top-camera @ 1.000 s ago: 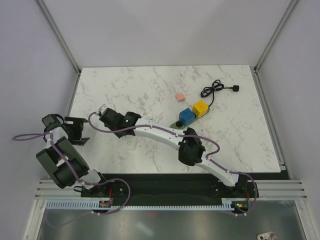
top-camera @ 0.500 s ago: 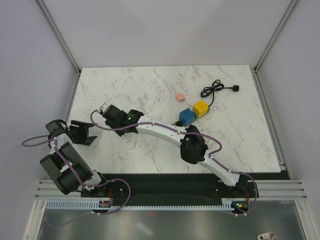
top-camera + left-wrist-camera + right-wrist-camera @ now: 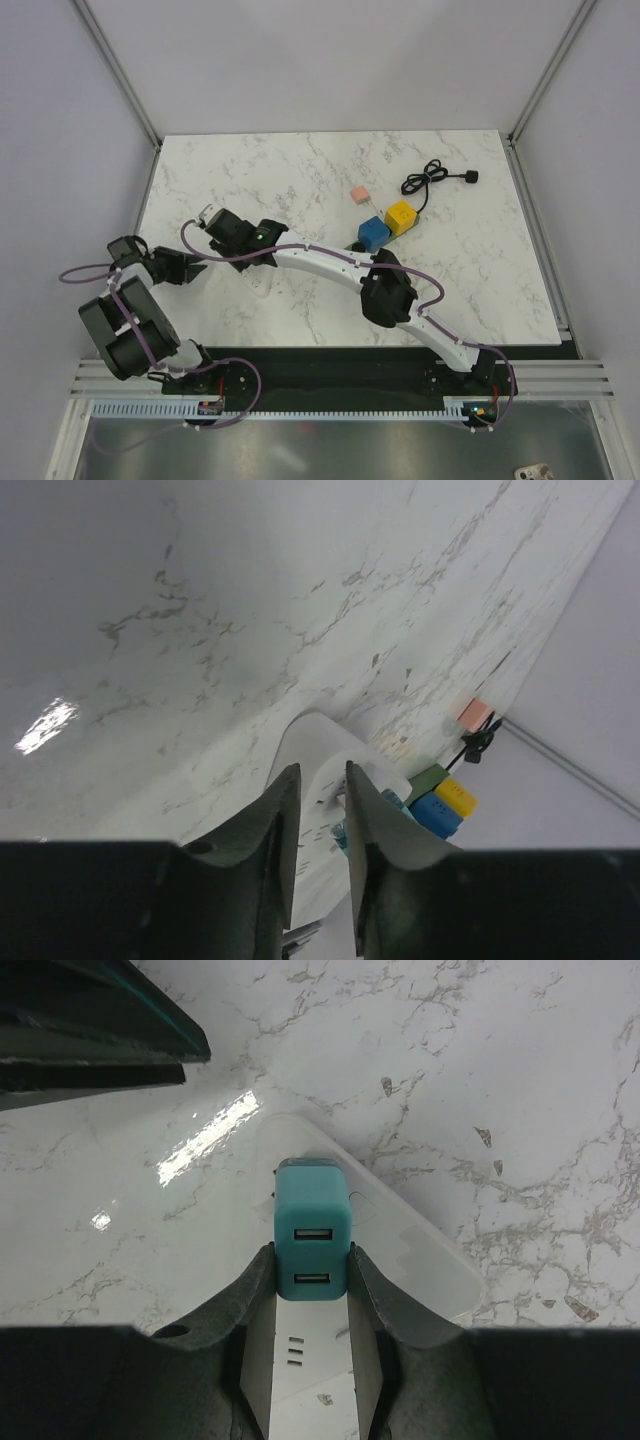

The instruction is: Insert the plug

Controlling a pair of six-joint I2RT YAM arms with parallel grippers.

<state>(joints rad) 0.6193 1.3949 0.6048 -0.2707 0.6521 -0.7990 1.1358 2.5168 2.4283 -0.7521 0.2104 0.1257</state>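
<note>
Close up, the right gripper [image 3: 312, 1256] pinches a teal plug [image 3: 313, 1210] between its two dark fingers, the plug's twin USB ports facing the wrist camera. Directly under the plug lies the white power strip [image 3: 410, 1260], flat on the marble table [image 3: 520, 1080]. The plug stands square on the strip's top near its rounded end. Its prongs are hidden, so whether they sit in a socket cannot be told. Any seating push would likely go straight down into the strip. The right arm reaches far across from its base, elbow bent, wrist tipped down over the strip. The left gripper [image 3: 315, 820], jaws a narrow gap apart and empty, hovers low just off the strip's end, seemingly aimed along the strip's length, its arm folded close.
</note>
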